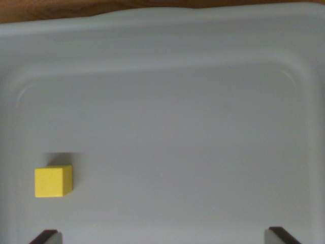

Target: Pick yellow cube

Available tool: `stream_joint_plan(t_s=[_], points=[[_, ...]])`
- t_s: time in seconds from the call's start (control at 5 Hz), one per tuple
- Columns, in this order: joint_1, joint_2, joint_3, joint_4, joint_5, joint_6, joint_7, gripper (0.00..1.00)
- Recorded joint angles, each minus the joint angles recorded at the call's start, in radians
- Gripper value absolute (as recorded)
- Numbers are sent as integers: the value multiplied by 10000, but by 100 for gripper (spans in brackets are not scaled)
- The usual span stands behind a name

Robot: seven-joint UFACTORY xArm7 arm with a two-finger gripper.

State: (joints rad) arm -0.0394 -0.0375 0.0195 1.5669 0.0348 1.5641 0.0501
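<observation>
1. The tray (162,56) is grey and holds only one thing.
2. The gripper (165,236) is wide open and empty; nothing is grasped yet.
3. The cube (53,181) lies low at the wrist view's left, apart from both fingertips.

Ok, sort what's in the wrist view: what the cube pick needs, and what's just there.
For the job:
yellow cube, at the wrist view's lower left
gripper, jaws wide apart and empty

Just there:
grey tray under the cube
wooden surface beyond the tray's far rim
</observation>
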Motion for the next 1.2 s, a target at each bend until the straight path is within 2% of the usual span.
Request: stream_joint_plan(t_s=[0.2, 0.4, 0.6, 0.8, 1.0, 1.2], points=[[0, 0, 0, 0, 0, 0, 0, 0], [56, 110, 39, -105, -18, -177, 82, 0], [56, 110, 39, -105, -18, -177, 82, 0], [127, 250, 89, -239, -41, -403, 186, 0], [127, 250, 89, -239, -41, -403, 186, 0], [216, 425, 151, -406, -69, -684, 316, 0]])
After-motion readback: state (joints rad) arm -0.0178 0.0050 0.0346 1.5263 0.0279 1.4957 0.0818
